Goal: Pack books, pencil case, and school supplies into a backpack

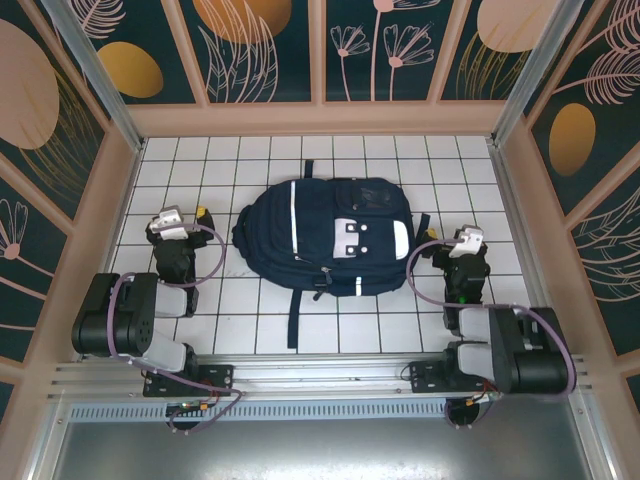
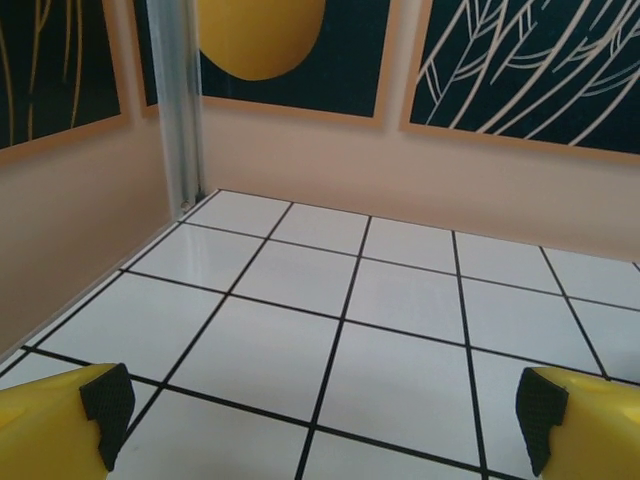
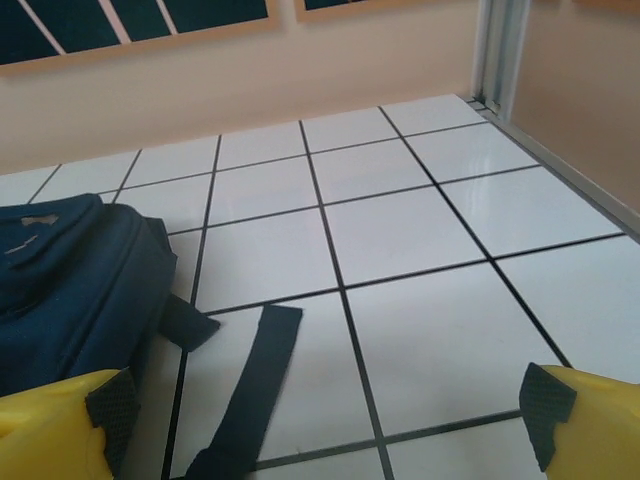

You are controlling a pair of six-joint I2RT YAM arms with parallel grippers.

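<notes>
Both arms are sitting folded at the near edge, flanking the backpack (image 1: 325, 235), which is lying flat at the centre of the white tiled table (image 1: 240, 305). The left gripper (image 1: 180, 222) is holding its jaws spread wide over bare tile. The right gripper (image 1: 466, 245) is likewise gaping, gripping nothing, near a dark strap (image 3: 255, 375). The wrist views are cropping the fingers (image 2: 70, 420) to yellow tips. Leaf-printed wall panels (image 1: 260, 45) are enclosing the table.
</notes>
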